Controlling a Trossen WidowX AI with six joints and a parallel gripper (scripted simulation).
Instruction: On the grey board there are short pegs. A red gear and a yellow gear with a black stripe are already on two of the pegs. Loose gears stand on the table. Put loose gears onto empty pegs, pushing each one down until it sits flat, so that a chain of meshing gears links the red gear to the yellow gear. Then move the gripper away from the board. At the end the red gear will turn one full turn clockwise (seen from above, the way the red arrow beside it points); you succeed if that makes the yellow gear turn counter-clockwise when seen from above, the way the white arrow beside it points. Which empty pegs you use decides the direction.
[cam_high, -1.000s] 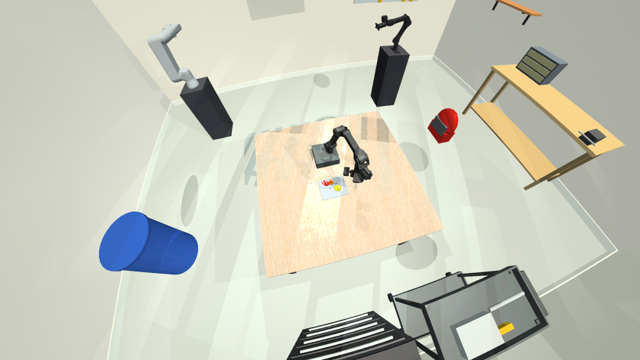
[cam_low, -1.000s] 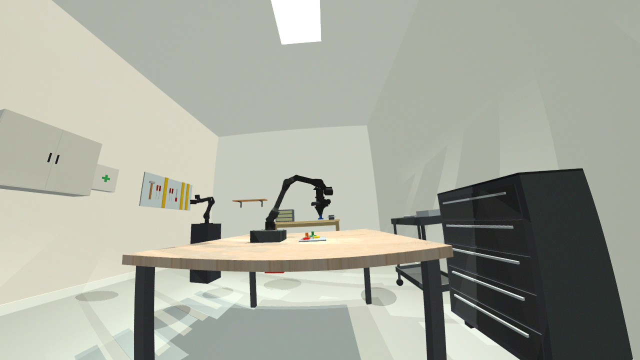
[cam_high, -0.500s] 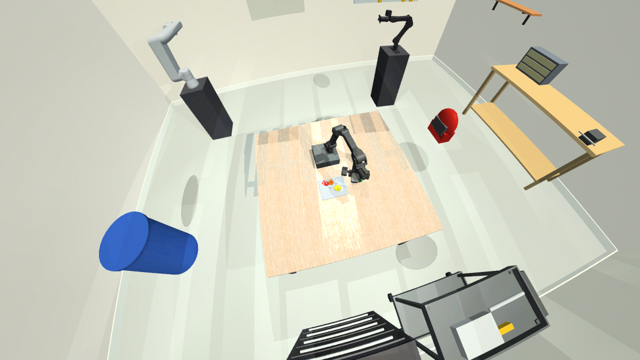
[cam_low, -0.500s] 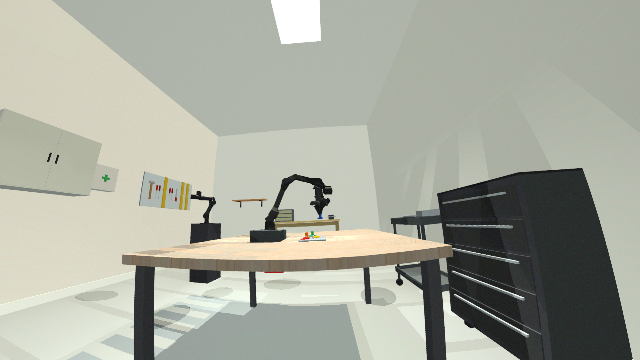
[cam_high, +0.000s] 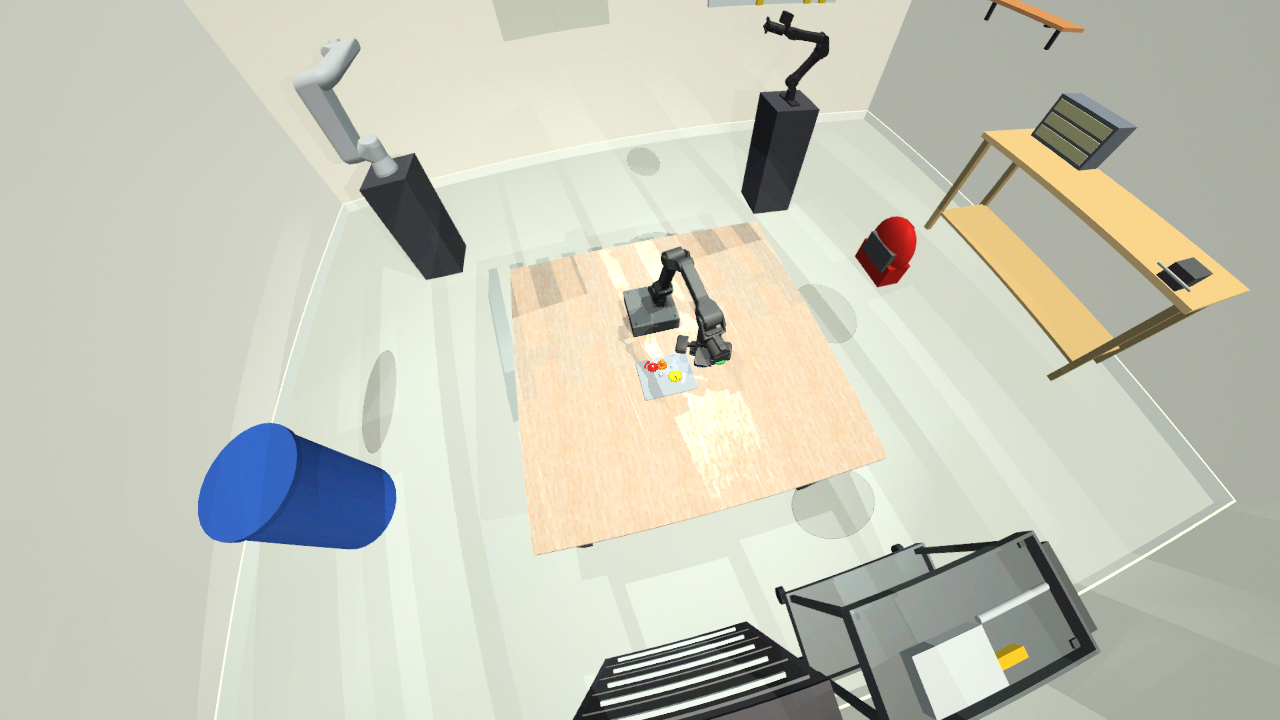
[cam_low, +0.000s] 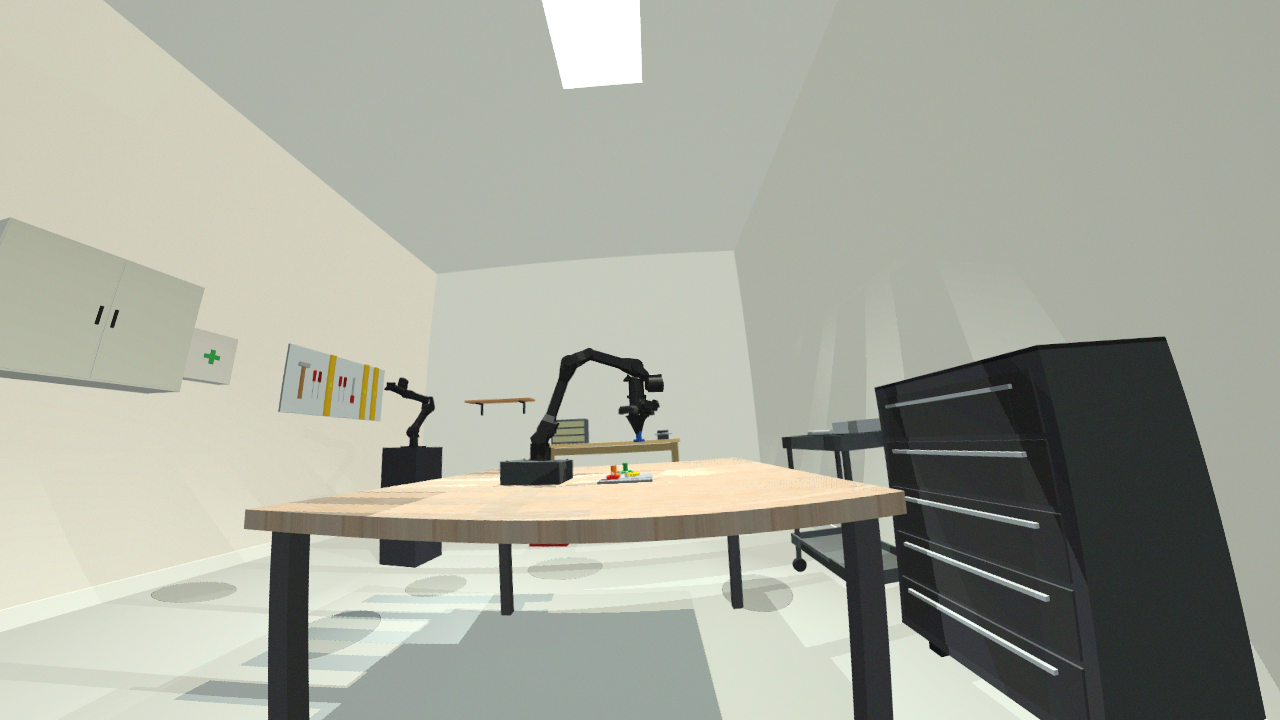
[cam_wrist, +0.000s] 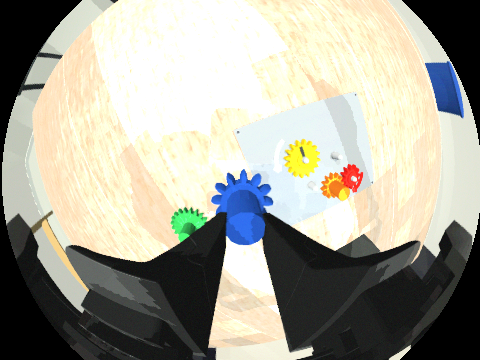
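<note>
My gripper (cam_wrist: 244, 219) (cam_low: 638, 435) is shut on the handle of the blue gear (cam_wrist: 243, 194) (cam_low: 639, 438) and holds it high above the table. The grey board (cam_wrist: 265, 135) (cam_high: 651, 390) lies to the right in the wrist view. The yellow gear (cam_wrist: 300, 156) (cam_high: 674, 376) sits on a peg. The red gear (cam_wrist: 351, 176) (cam_high: 650, 367) sits near the board's edge, with the orange gear (cam_wrist: 332, 185) (cam_high: 662, 364) beside it, apparently meshing. Two empty pegs show, one peg (cam_wrist: 336, 156) between yellow and red, another peg (cam_wrist: 313, 185) beside orange. The green gear (cam_wrist: 188, 223) (cam_low: 625, 467) stands on the table.
The wooden table (cam_high: 590, 474) (cam_low: 572, 528) carries the arm's dark base (cam_high: 651, 311) (cam_low: 535, 471) behind the board. The green gear stands off the board, left of the held blue gear in the wrist view. Other furniture stands away from the table.
</note>
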